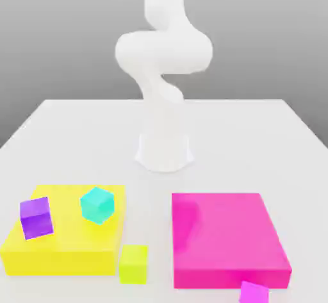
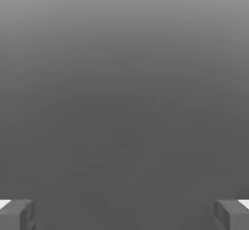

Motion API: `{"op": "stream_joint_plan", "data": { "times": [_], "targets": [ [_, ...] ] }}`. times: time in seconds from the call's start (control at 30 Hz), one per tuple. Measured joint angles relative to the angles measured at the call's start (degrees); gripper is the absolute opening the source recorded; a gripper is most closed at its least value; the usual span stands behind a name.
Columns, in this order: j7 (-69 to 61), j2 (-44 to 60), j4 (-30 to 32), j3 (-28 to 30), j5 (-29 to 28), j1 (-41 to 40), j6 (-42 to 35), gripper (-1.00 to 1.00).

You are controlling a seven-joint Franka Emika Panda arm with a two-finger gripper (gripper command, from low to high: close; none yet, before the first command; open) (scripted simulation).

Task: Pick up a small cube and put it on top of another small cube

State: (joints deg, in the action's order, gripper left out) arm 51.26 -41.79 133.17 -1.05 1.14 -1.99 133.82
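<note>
Exterior view, seen from the front of a white table (image 1: 77,122): the white arm (image 1: 163,71) rises from its base at the table's centre, coils once, and runs off the top edge at twelve o'clock, so its hand is cut off there. At eight o'clock from the base lies a flat yellow block (image 1: 64,247). On it rest a purple cube (image 1: 35,217), toward nine o'clock on the block, and a teal cube (image 1: 97,204), tilted on a corner, toward one o'clock. A small yellow-green cube (image 1: 134,263) stands on the table, touching the block's front corner at five o'clock. At four o'clock from the base lies a flat magenta block (image 1: 224,237). A small pink cube (image 1: 254,292) sits just before its front edge and is cut off by the picture's bottom.

Hand view faces plain grey background. The gripper (image 2: 124,214) is spread wide with nothing between: one grey fingertip (image 2: 17,214) sits at seven o'clock, the other at five o'clock, both cropped.
</note>
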Motion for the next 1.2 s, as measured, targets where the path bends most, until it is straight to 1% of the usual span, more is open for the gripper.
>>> {"op": "stream_joint_plan", "data": {
  "times": [0.2,0.43,0.73,0.87,1.0,1.2],
  "targets": [
    [13.8,9.9,3.4,-3.0,2.1,-4.6,5.0,0.0],
    [30.6,21.1,7.2,-6.3,2.8,-9.3,10.6,0.0],
    [54.7,35.6,12.2,-9.3,0.4,-13.9,18.0,0.0],
    [66.2,42.2,14.4,-9.1,-1.8,-15.1,21.2,0.0],
    [77.6,48.7,16.6,-7.2,-3.9,-14.3,24.5,0.0],
    [83.4,60.6,15.4,-3.3,-7.4,-11.4,33.4,0.0]
  ]
}}
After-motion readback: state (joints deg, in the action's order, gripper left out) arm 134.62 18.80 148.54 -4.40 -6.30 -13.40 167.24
